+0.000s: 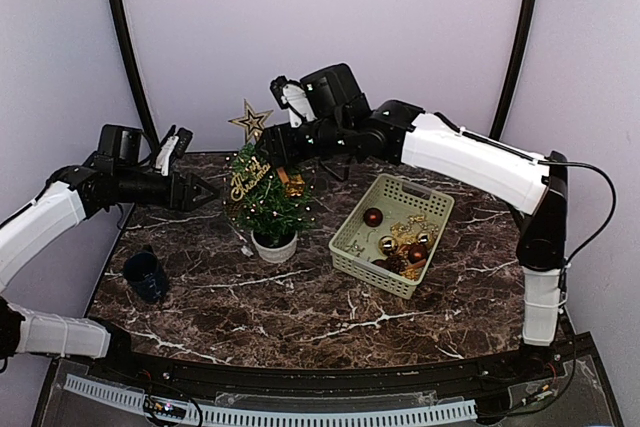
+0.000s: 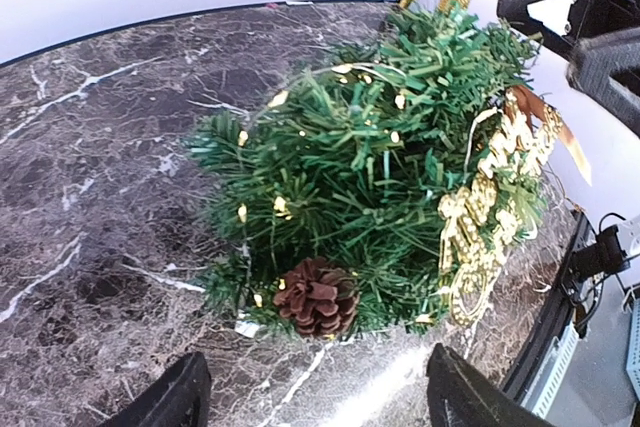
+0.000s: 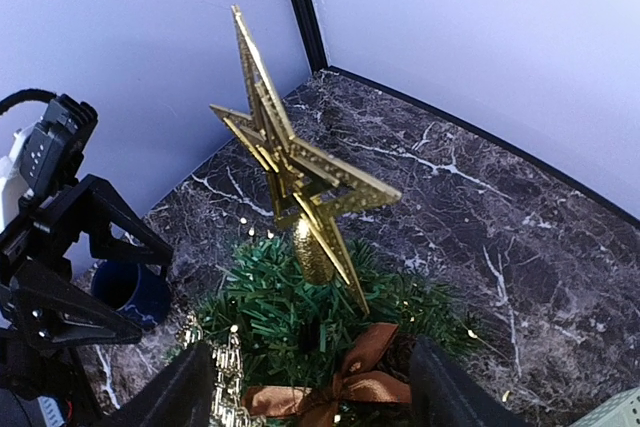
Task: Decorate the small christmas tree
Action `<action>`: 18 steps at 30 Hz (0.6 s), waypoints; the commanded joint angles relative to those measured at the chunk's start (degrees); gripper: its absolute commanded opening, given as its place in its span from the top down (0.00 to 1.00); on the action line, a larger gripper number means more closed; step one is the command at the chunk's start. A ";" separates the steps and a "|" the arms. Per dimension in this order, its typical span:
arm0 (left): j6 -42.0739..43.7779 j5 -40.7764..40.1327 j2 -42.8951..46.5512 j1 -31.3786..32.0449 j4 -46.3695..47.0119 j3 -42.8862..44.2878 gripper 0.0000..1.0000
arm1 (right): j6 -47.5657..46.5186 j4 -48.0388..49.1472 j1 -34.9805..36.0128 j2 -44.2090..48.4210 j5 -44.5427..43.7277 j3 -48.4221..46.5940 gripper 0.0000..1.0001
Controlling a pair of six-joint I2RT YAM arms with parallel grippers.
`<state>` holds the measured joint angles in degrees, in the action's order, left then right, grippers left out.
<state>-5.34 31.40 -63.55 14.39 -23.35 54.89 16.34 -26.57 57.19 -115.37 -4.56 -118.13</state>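
Observation:
The small christmas tree [image 1: 268, 202] stands in a white pot [image 1: 274, 246] left of the table's middle. It carries a gold star [image 1: 250, 121] on top, a gold lettered sign [image 1: 243, 182], a brown bow [image 3: 345, 387] and a pine cone [image 2: 316, 296]. My left gripper [image 1: 207, 192] is open just left of the tree, its fingers [image 2: 168, 399] wide apart in front of the pine cone. My right gripper [image 1: 268, 152] is open and empty just right of the star and above the tree top, its fingers [image 3: 180, 392] either side of the bow.
A beige basket [image 1: 394, 234] right of the tree holds red and gold baubles [image 1: 373, 217] and other ornaments. A dark blue cup [image 1: 146, 275] stands at the front left; it also shows in the right wrist view [image 3: 128, 290]. Walls close behind.

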 commanded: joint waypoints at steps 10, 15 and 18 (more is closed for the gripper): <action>-3.06 -12.26 2.33 -8.73 7.09 -5.31 0.11 | 4.09 7.86 -6.43 18.73 -1.71 24.14 0.13; -4.15 -12.33 2.89 -20.54 9.69 -6.98 0.11 | 6.23 14.64 -18.12 27.06 -0.58 42.07 0.09; -4.34 -13.54 4.54 -25.53 9.96 -7.24 0.09 | 7.49 17.42 -25.14 31.40 -0.50 51.18 0.07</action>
<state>-8.78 19.81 -61.65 -6.13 -16.03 48.56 21.34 -15.14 38.87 -88.49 -4.93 -75.94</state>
